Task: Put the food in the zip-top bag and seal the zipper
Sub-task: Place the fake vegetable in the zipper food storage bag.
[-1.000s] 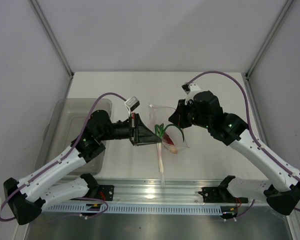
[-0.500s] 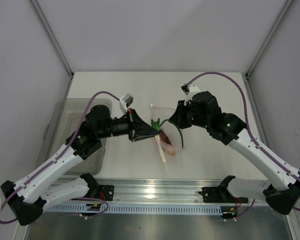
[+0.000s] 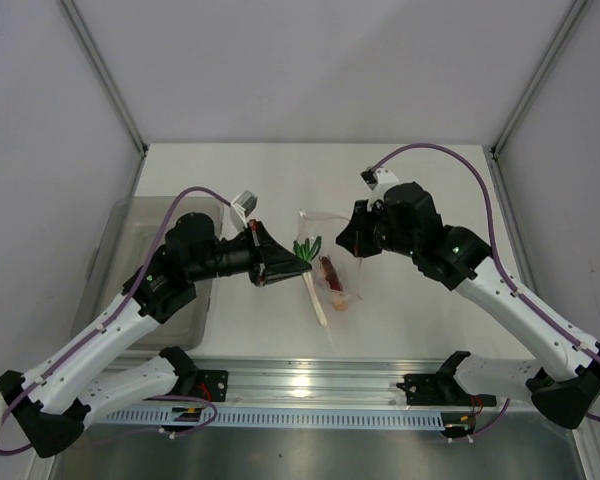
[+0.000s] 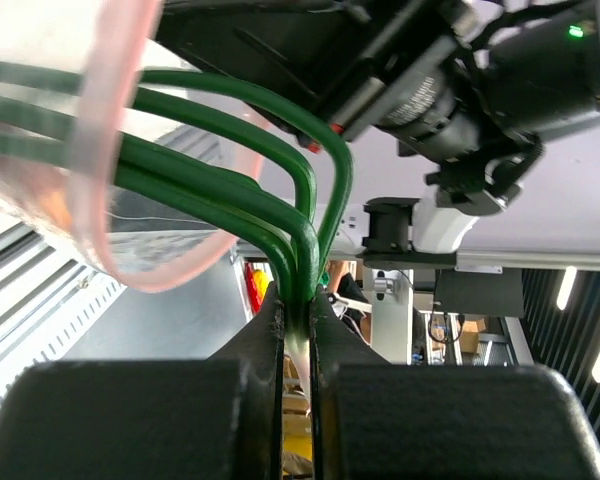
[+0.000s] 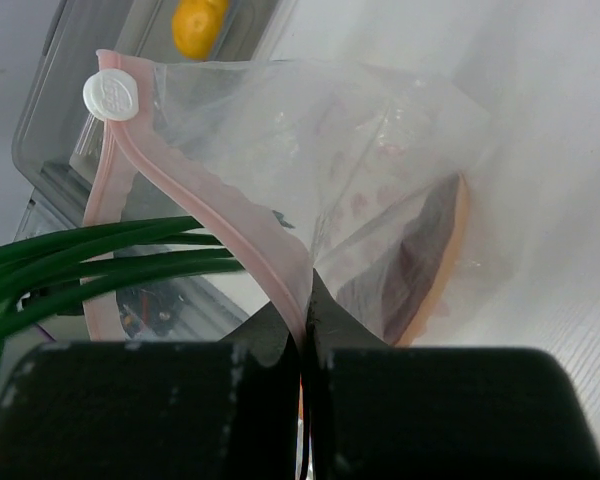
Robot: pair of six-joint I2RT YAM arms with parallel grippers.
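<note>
top view, centre of frame: the left gripper is clamped shut on the green stems where they meet the white stalk. the left wrist view shows them pinched between its fingers. the right gripper, also closed, pinches the pink zipper strip of the clear bag and holds the mouth up and open. the rest of the bag slopes down toward the table.

in the left wrist view the stems pass through the pink loop of the mouth at upper left, so their far ends appear to be inside while the gripped part is outside. a dark red piece lies in the bag. a yellow fruit sits in the grey bin, left of frame.

step in hand, as judged: feeding the stems in. the next move calls for pushing them deeper along the bag before release, without dragging the strip out of the right gripper's pinch. the fruit and the sealing remain.
</note>
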